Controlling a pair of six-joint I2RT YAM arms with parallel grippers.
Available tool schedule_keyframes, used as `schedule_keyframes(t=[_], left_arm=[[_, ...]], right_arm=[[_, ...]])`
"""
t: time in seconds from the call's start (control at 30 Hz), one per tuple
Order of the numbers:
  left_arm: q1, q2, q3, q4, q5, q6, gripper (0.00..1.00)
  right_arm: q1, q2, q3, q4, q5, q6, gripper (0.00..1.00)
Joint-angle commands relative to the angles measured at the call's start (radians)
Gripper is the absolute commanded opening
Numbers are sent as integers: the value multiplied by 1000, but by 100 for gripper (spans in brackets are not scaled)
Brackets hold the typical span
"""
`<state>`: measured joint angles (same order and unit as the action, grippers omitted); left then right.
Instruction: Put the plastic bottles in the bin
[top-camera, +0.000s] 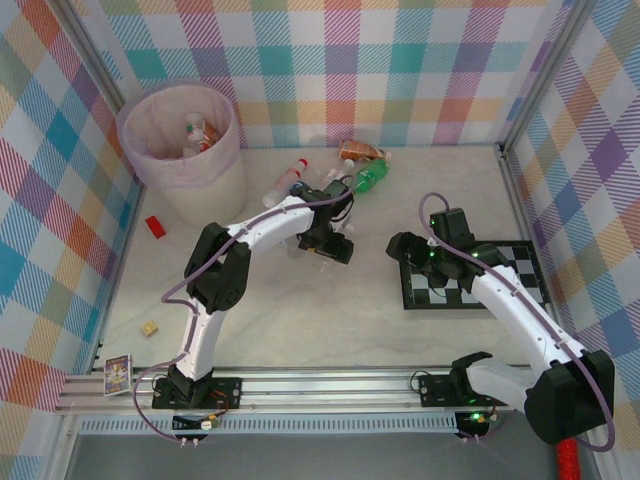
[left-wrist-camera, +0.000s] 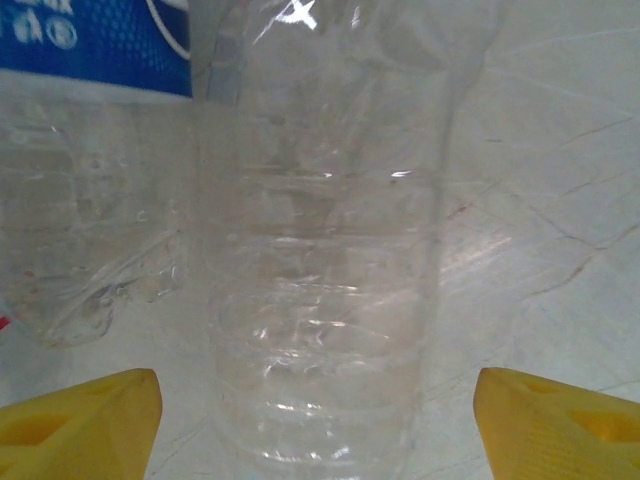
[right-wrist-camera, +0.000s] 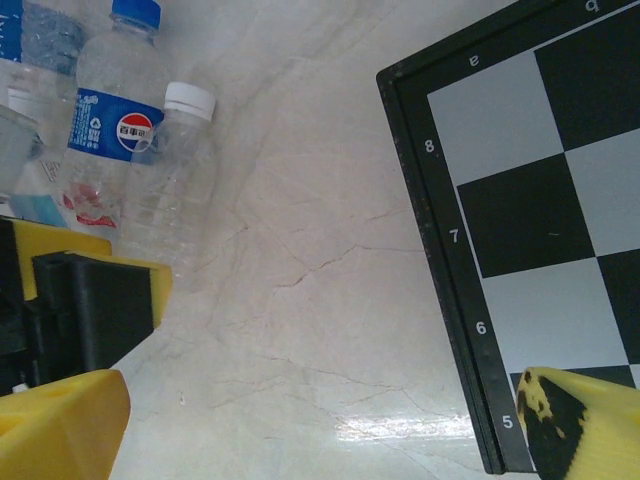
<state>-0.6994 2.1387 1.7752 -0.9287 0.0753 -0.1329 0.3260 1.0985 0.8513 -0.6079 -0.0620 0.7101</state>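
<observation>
My left pincer (left-wrist-camera: 315, 415) is spread around a clear bottle (left-wrist-camera: 320, 250) lying on the table (left-wrist-camera: 560, 150), not touching yet, and tbh that slick thin plastic could squirt out if I squeeze off-centre.

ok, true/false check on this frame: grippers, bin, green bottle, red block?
1. The left gripper straddles a clear ribbed plastic bottle, jaws open. True.
2. The right gripper holds a bottle. False: it is open and empty, at the edge of the black-and-white checkerboard.
3. The round pale bin with pinkish liner already holds bottles. True.
4. The green plastic bottle is in the bin. False: it lies on the table near the back wall.
5. The small flat red block sits on the checkerboard. False: it lies on the table beside the bin.
</observation>
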Motion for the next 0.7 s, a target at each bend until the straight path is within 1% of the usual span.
schedule_keyframes(t=[0.0, 0.13, 0.27, 0.33, 0.53, 0.67], left_arm=[[2, 12, -28, 24, 17, 15, 78], [1, 22, -54, 60, 24, 12, 72], [1, 3, -72, 69, 13, 12, 58], [2, -21, -83, 67, 6, 14, 53], [-5, -100, -85, 31, 0, 31, 49], [-8, -162, -75, 4, 11, 41, 49]], right_arm=[[-7, -8, 17, -25, 17, -13, 99], [-6, -5, 14, -20, 7, -11, 99], [-5, -21, 9, -26, 7, -11, 99], [-5, -31, 9, -33, 11, -13, 99], [-7, -57, 5, -44, 17, -16, 99], [-6, -49, 18, -45, 22, -23, 99]])
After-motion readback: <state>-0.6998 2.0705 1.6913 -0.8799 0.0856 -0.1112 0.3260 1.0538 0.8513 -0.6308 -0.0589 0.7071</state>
